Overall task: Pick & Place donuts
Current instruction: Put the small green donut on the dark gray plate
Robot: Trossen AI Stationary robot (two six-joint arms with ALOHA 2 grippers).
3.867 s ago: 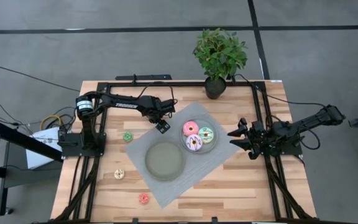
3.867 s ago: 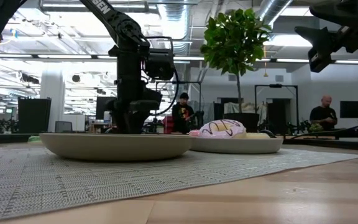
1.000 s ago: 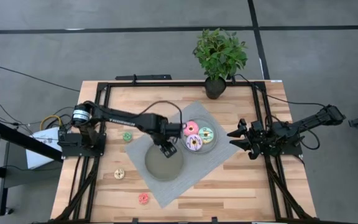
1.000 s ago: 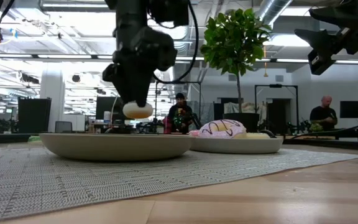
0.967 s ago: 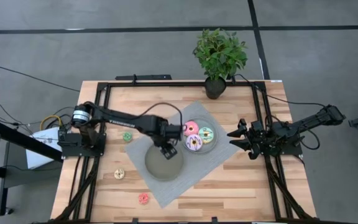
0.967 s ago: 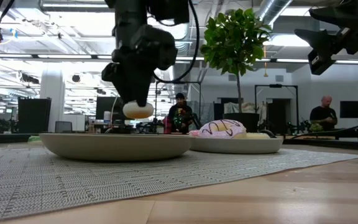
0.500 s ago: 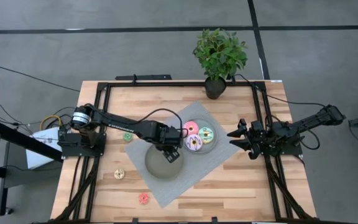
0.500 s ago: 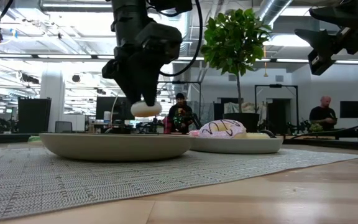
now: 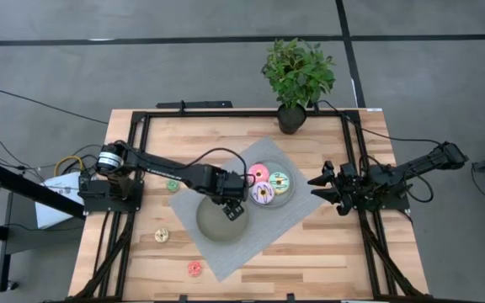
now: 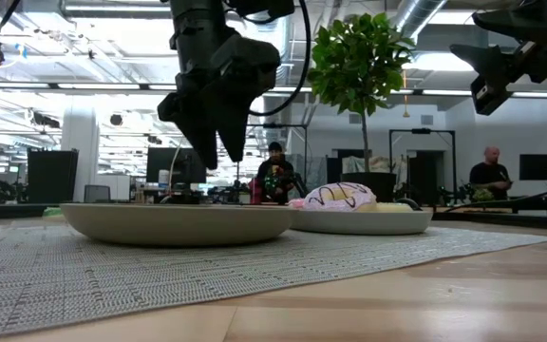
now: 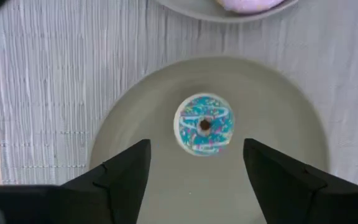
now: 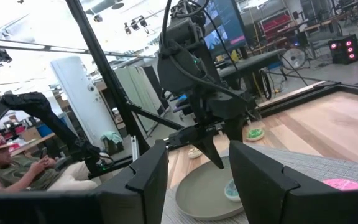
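Note:
The tiny blue donut [image 11: 204,124] lies flat, icing up, in the near grey plate [image 11: 284,143], also seen in the right wrist view [image 12: 232,190]. My left gripper [image 9: 232,208] hangs open above that plate [image 9: 209,229], its fingers standing on either side of the donut without touching it; in the low view [image 10: 224,147] the plate rim hides the donut. Pink [image 9: 258,173], yellow-green [image 9: 279,180] and purple-white [image 9: 263,194] donuts lie in the far plate. Tiny green [image 9: 173,184], yellow [image 9: 162,236] and red [image 9: 194,268] donuts lie on the wood. My right gripper [image 9: 325,187] waits open at the table's right.
Both plates stand on a grey woven mat [image 9: 297,225] laid askew in the table's middle. A potted plant [image 9: 297,76] stands at the far edge. Black frame rails run along the table's sides. People show in the room behind the table.
My left gripper has drifted slightly toward the table's right and near edge over the near plate, then opened and let go of the blue donut. The donut has dropped from between the fingers and now lies flat in the plate.

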